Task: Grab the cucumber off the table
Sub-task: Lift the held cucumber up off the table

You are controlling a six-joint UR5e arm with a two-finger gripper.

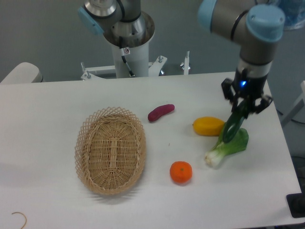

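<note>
The dark green cucumber [233, 128] hangs tilted from my gripper [246, 106], which is shut on its upper end. Its lower end reaches down in front of the leafy bok choy [228, 149]; I cannot tell whether it touches the bok choy or the table. The gripper is over the right part of the white table [190, 90], just right of a yellow fruit [208, 126].
A woven basket [110, 150] lies left of centre. A purple sweet potato [160, 112] lies behind it to the right. An orange [181, 172] sits near the front. The table's right edge is close to the gripper. The robot base [128, 47] stands at the back.
</note>
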